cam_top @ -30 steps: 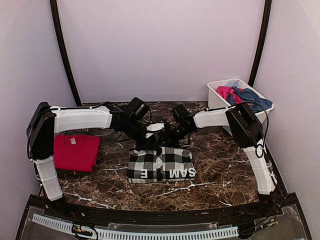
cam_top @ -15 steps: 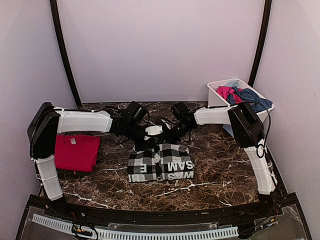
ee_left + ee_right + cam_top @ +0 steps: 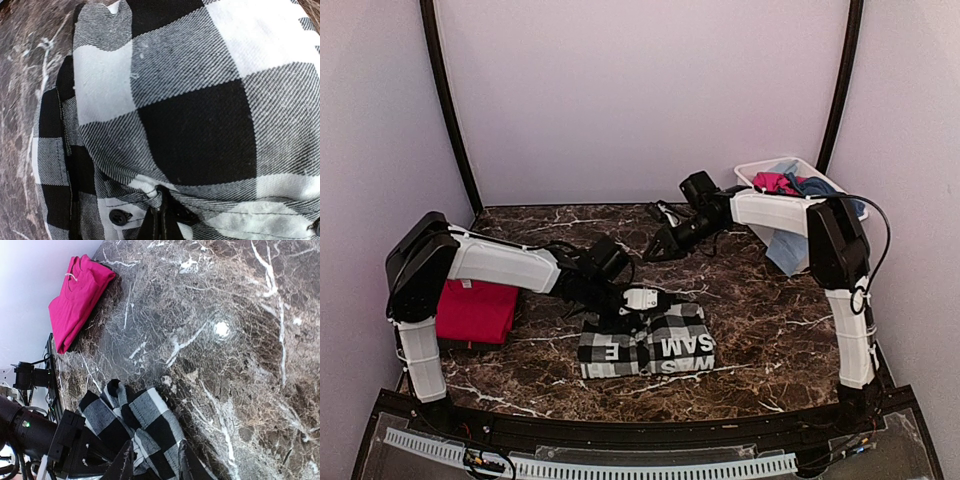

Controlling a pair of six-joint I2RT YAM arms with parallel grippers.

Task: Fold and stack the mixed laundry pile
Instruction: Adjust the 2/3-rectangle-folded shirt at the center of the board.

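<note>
The black-and-white checked garment (image 3: 645,345) lies folded at the table's middle front, white lettering facing up. My left gripper (image 3: 638,300) sits at its far edge, shut on a bunched fold of the checked cloth (image 3: 190,100); the left wrist view shows the jaws (image 3: 162,212) pinching that fold beside a black button. My right gripper (image 3: 657,245) hangs open above the bare marble behind the garment, and its fingers (image 3: 125,465) stand apart with nothing between them. A folded red tee (image 3: 475,310) lies at the left. Pink and blue pieces (image 3: 790,186) fill the tub.
The white plastic tub (image 3: 748,195) stands at the back right corner, with a light blue cloth (image 3: 785,250) draped down its front. The right wrist view shows the red tee (image 3: 77,295) near the table's edge. Walls close in the table on three sides.
My right gripper has opened, left the checked garment and drawn back toward the far right. My left gripper, still shut on the cloth, has moved nearer and lower, pulling the garment slightly forward.
</note>
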